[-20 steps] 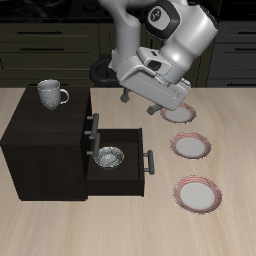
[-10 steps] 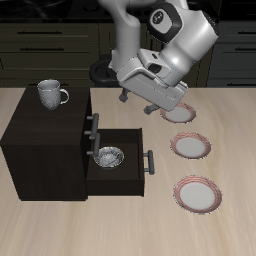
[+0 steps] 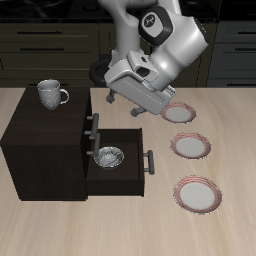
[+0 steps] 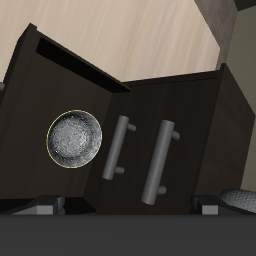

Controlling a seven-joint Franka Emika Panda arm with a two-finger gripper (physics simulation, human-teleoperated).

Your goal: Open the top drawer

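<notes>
Well, the job is not done yet. The dark cabinet [image 3: 50, 145] sits on the table [image 3: 120, 225], and its top drawer [image 3: 88, 124] looks shut, or nearly shut, with its flat front close in against the cabinet. The lower drawer [image 3: 120, 170] is the one pulled out toward the plates, and a shiny little bowl [image 3: 108, 157] lies inside it. In the wrist view you can see that same bowl [image 4: 75, 137] in the open drawer, and two bar handles side by side on the dark fronts: the top drawer's handle [image 4: 158, 160] and the middle drawer's handle [image 4: 118, 146]. The gripper [image 3: 108, 98] hangs in the air above the cabinet's front, near the top handle but not touching it. It holds nothing. The wrist view shows the fingertips far apart, so the fingers are spread wide open. A metal mug [image 3: 50, 94] stands on top of the cabinet, toward the back. Three plates [image 3: 190, 146] lie in a row on the table beside the cabinet. I think what is left is nearly all of the job: come down to the top handle, grab it, and pull the drawer straight out over the open one below.
</notes>
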